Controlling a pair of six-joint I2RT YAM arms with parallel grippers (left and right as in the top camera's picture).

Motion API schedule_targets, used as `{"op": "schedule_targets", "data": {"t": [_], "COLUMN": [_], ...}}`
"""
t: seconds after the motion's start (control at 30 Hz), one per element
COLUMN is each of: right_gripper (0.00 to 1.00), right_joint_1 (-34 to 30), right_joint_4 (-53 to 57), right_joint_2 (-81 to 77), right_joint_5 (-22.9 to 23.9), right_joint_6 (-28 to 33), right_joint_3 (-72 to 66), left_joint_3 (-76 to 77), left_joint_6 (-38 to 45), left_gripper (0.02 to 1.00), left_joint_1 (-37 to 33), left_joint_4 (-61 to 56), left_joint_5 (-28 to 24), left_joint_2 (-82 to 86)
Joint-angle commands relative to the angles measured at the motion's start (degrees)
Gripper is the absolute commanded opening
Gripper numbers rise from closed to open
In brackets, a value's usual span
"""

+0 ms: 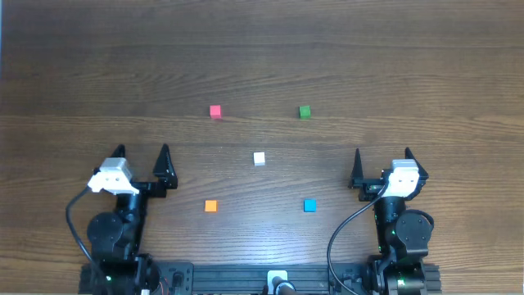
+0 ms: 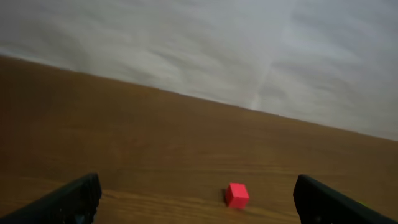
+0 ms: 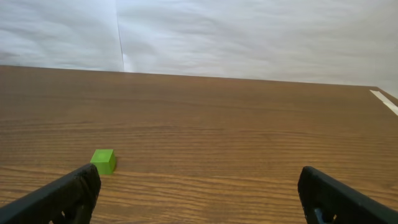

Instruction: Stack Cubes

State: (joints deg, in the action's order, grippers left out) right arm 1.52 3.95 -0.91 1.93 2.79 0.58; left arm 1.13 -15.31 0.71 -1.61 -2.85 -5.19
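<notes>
Here, the left gripper (image 1: 142, 152) sits at the near left of the counter (image 1: 262, 49), its fingers (image 2: 71, 202) spread wide and empty. In its wrist view both are cut off at the frame edge. A black cable (image 1: 70, 221) loops beside each arm's base. To the right lie the orange cube (image 1: 211, 206), the pink cube (image 1: 215, 111) farther out, the white cube (image 1: 259, 158) mid-counter, then the green cube (image 1: 304, 111) and the blue cube (image 1: 309, 206). All are well apart and none is stacked. The right gripper (image 1: 382, 155) is likewise spread open, holding nothing.
</notes>
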Motion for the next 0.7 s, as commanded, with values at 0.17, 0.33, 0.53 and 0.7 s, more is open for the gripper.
{"op": "schedule_targets", "data": {"t": [0.17,0.33,0.53,0.7], "right_gripper": [0.993,0.991,0.993,0.991], "right_joint_1": [-0.46,-0.46,-0.46,-0.46], "right_joint_4": [0.26,0.26,0.26,0.26], "right_joint_2": [0.5,0.5,0.5,0.5], "right_joint_5": [-0.61,-0.61,-0.61,-0.61], "right_joint_6": [-0.42,-0.42,-0.42,-0.42], "right_joint_3": [-0.28,-0.28,-0.28,-0.28], "left_joint_3": [19.12,38.03,62.25,82.16], "left_joint_6": [-4.9,-4.9,-4.63,-4.63], "left_gripper": [0.998,0.998,0.989,0.996], "left_joint_1": [-0.2,-0.15,3.54,9.9], "left_joint_4": [-0.15,10.47,28.28,43.82], "left_joint_5": [-6.25,-9.81,-9.2,-3.96], "left_joint_2": [-28.09,-48.24,-72.74,-93.37]}}
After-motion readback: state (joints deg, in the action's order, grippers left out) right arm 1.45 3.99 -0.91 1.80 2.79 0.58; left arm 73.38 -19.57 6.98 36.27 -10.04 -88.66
